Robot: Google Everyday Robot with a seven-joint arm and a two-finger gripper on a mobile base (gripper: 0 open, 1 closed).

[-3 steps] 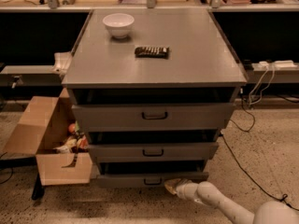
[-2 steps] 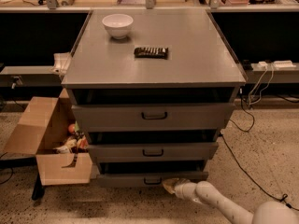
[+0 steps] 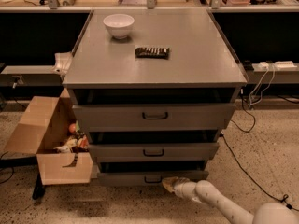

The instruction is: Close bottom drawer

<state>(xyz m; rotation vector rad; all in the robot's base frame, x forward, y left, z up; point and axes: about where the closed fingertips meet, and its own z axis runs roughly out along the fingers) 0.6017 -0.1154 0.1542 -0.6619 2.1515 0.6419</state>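
Speckled floor (image 3: 266,143). Gripper (image 3: 169,184), grip state untellable, against bottom drawer (image 3: 122,178) front, right of centre; off-centre push may jam it.

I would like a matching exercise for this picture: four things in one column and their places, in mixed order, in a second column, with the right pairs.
Things:
1. white bowl
2. cardboard box
3. gripper
4. bottom drawer

Places:
A. on the floor, left of the cabinet
B. at the bottom drawer's front
C. on the cabinet's top, far left
D. lowest in the cabinet

Pairs: 1-C, 2-A, 3-B, 4-D.
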